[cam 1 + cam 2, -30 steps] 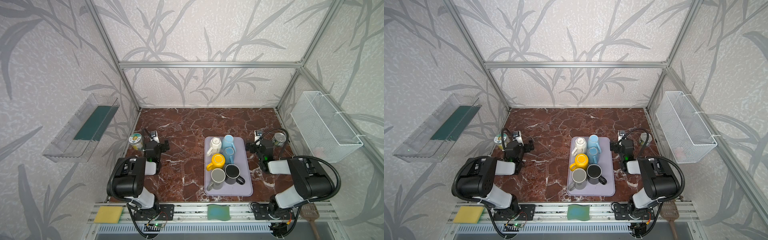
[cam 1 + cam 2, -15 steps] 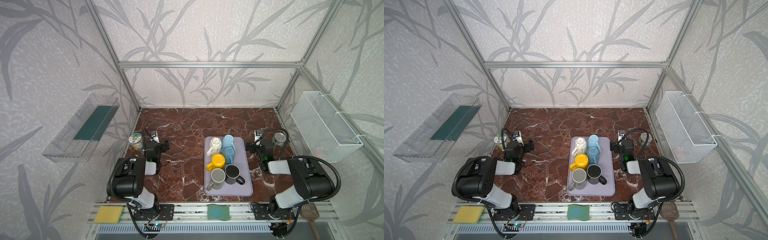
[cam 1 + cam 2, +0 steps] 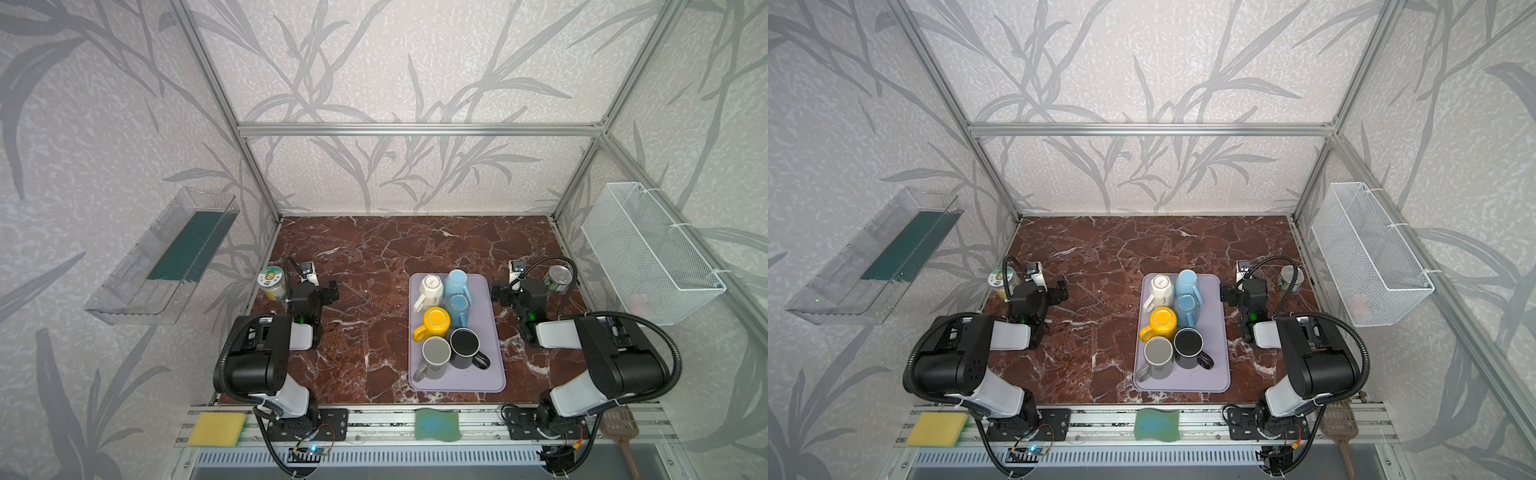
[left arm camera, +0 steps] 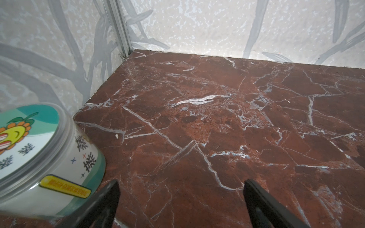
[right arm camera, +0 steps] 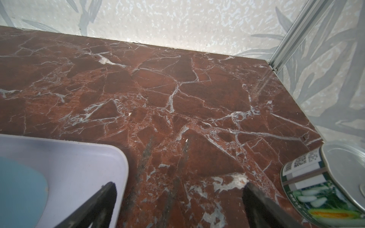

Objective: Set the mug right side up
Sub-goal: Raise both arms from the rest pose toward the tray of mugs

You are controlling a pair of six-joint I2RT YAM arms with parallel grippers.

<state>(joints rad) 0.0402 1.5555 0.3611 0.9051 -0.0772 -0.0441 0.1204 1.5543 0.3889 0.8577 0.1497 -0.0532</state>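
While left gripper (image 4: 179,185), 10 o'clock of tray (image 3: 457,380), and right gripper (image 5: 178,187), 2 o'clock, gape empty, yellow mug (image 3: 437,322) sits mid-tray.

The white mug (image 3: 430,286) stood at the far left corner of the lilac tray (image 3: 457,380), bottom up, with a small print on its base and its handle toward the left edge. Just beside it, at the far edge, the light blue mug (image 3: 457,279) showed a flat base on top. The second light blue mug (image 3: 458,305) touched it on the near side. The yellow mug (image 3: 436,323) stood by the left edge, handle to the left. Nearer, the grey mug (image 3: 436,353) and the black mug (image 3: 464,344) stood side by side, each with a pale ring on top; rim or foot, I could not tell.
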